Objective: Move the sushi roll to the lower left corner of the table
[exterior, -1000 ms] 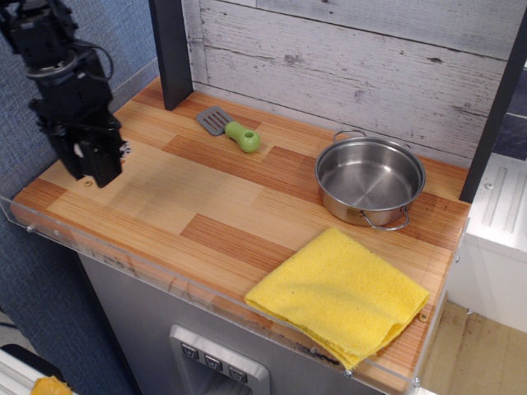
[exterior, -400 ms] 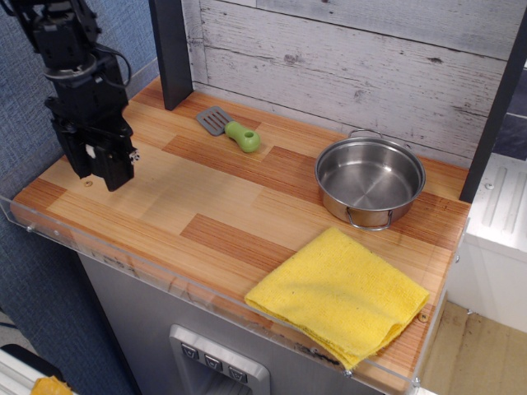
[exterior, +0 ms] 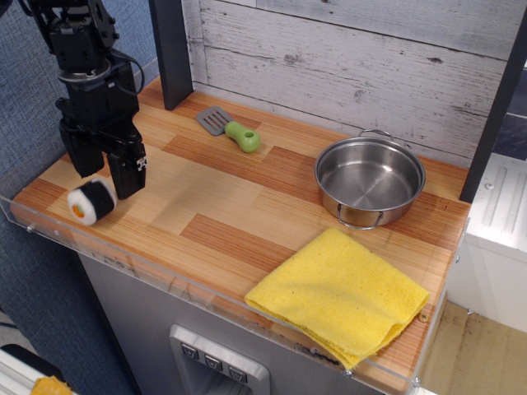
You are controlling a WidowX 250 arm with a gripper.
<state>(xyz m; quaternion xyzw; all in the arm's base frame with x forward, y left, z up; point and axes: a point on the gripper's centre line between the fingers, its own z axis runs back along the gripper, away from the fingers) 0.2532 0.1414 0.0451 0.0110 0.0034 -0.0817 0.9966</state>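
The sushi roll, black-wrapped with a white end face and orange-green centre, lies on its side on the wooden table near the front left corner, close to the clear acrylic rim. My gripper hangs just above and behind it, open, its two black fingers spread apart with nothing between them. The roll sits free of the fingers, just below the gap.
A green-handled spatula lies at the back centre. A steel pot stands at the right, and a folded yellow cloth covers the front right. A dark post rises at the back left.
The gripper has shifted slightly right, and its fingers have opened. The sushi roll, hidden before, now lies released on the table at the front left.
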